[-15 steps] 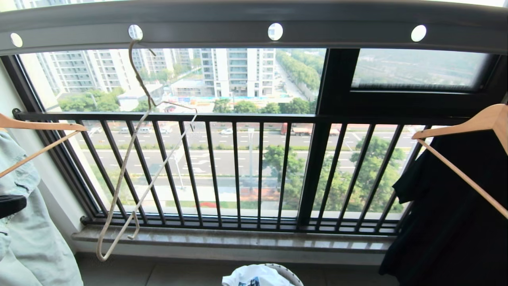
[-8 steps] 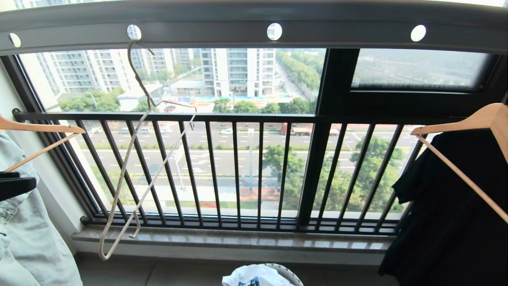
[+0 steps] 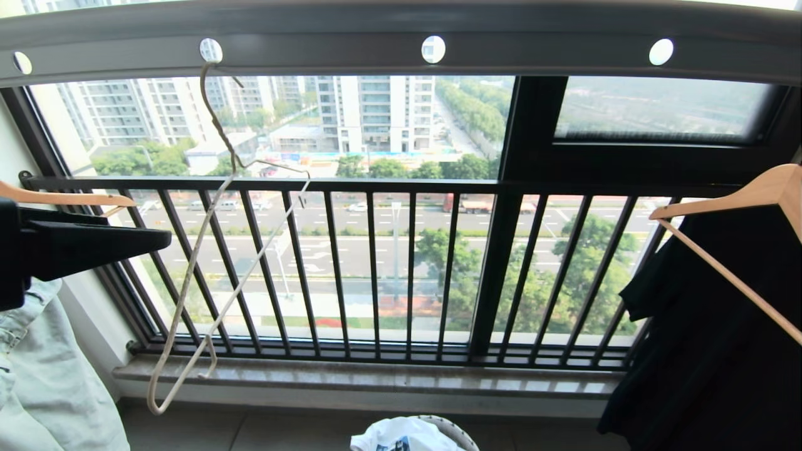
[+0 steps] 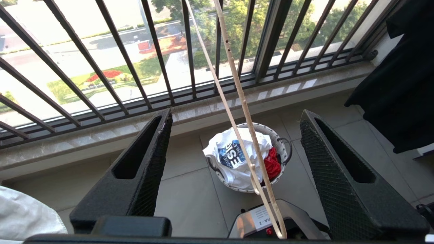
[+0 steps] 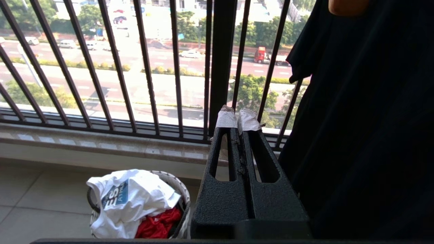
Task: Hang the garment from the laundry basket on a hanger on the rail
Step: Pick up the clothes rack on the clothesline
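A: Two grippers up. Left gripper (image 4: 234,117): black textured wedge fingers (image 4: 342,176) spread wide, nothing between them but air; the thin wire hanger (image 4: 237,101) crosses the gap without touching either pad. Right gripper (image 5: 237,118): fingers pressed flat together, white wrap on the tips, empty, just beside the black garment (image 5: 366,118).

B: Garment?

A: White T-shirt (image 4: 234,157), crumpled, blue chest graphic facing up, lying in the laundry basket (image 4: 276,132). Round white woven basket on the grey floor tiles; red cloth (image 4: 271,162) tucked beside the shirt.

B: Hanger and rail?

A: Hanger hooked in a round hole of the flat grey rail (image 3: 326,47), hanging skewed, twisted neck, bare. Wooden hangers (image 3: 745,194) at both edges of the head view. Furthest out: black railing (image 3: 369,269) of thin vertical bars at the window.
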`<state>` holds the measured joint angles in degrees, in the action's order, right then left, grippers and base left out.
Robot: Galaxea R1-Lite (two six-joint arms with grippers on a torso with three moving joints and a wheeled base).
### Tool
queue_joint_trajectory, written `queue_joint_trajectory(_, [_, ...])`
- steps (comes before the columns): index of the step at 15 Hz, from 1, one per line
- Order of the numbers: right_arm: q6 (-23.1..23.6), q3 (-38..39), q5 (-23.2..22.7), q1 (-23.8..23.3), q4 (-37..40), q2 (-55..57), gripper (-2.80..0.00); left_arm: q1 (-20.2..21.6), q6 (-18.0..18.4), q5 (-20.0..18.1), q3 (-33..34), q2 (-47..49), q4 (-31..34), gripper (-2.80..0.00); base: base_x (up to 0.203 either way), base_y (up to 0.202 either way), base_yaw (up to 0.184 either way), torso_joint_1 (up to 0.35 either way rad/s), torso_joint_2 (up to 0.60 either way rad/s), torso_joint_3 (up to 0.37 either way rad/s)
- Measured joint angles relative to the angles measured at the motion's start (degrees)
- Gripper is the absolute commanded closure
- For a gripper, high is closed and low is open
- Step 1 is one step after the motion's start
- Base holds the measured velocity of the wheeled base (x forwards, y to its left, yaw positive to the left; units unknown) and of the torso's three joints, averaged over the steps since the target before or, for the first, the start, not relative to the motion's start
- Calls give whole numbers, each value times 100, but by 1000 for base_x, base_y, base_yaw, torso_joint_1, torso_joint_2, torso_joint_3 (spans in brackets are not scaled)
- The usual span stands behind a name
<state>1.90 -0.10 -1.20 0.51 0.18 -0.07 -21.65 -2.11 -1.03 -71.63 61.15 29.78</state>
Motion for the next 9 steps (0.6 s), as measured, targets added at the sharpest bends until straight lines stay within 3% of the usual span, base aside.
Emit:
queue_joint_trajectory(5, [-1,0,1,0,-1,0,0,-888,-26,1540,48,494,-251,-280,0,0,0,0,0,0])
queue_joint_trajectory(9, [0,0,-1,0,0,0,0,-1048,0,2320,269,889,-1143,-280,0,0,0,0,0,0])
